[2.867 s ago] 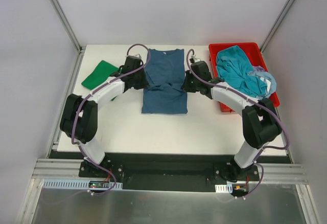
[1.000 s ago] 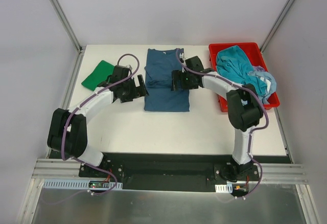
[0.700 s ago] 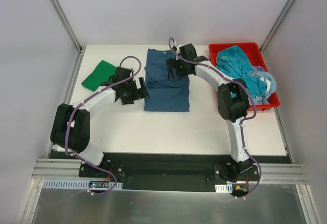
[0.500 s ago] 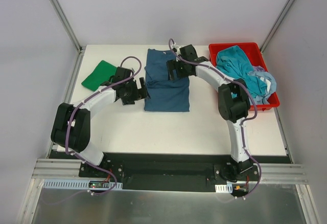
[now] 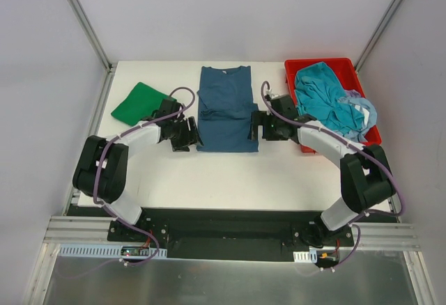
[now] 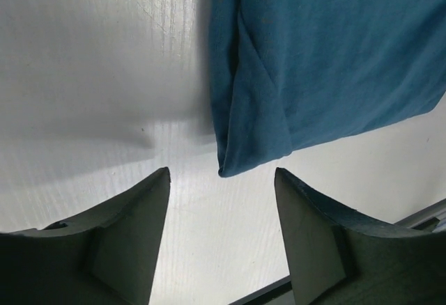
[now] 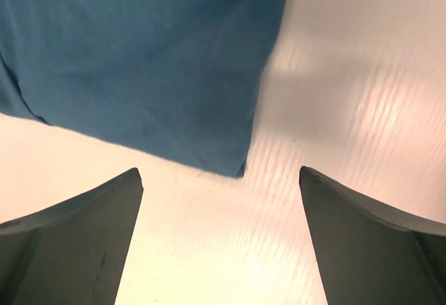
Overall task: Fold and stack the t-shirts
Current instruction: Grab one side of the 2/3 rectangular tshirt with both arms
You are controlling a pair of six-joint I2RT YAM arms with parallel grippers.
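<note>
Dark navy-blue cotton t-shirt lies flat mid-frame on the white table, sides folded in, collar toward the top. Likely light, limp and no stiffness, and it should slide on the smooth top, so pinch both hem corners through all layers. Left gripper at lower-left corner, fingers apart, nothing clamped. Right gripper at lower-right corner, fingers wide apart, empty. Folded bright green t-shirt upper left. No brand, label or writing readable.

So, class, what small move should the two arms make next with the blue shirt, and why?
Probably lower and close both sets of jaws: each stands open at a near corner of the blue shirt, which lies ungripped.
</note>
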